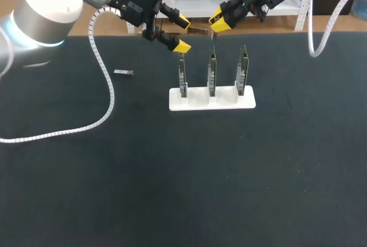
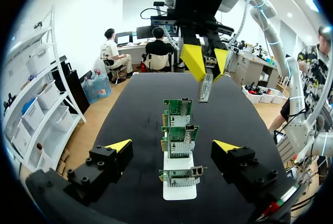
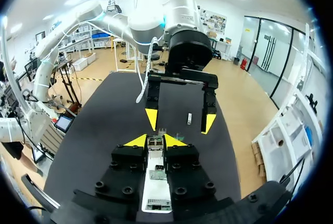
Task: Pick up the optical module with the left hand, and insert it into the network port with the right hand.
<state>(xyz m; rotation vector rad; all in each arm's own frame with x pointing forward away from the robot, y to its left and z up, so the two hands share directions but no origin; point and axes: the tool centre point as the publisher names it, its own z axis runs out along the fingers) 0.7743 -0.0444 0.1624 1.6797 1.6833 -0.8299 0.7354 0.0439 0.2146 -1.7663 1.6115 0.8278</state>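
Observation:
My right gripper [image 1: 218,20] is shut on a small silver optical module [image 1: 213,34] that hangs from its yellow tips above the middle network card [image 1: 212,74]. In the left wrist view the same module [image 2: 204,87] sticks out below the right gripper [image 2: 207,64], beyond the far card. In the right wrist view the module [image 3: 155,142] sits between my own tips. My left gripper [image 1: 182,34] stands open just left of it, above the left card [image 1: 182,77], with nothing held. A second module [image 1: 123,73] lies flat on the mat to the left.
A white stand [image 1: 198,99] holds three upright network cards in a row, the right one [image 1: 243,74] free of both grippers. The left arm's white spiral cable [image 1: 106,95] trails over the mat at the left.

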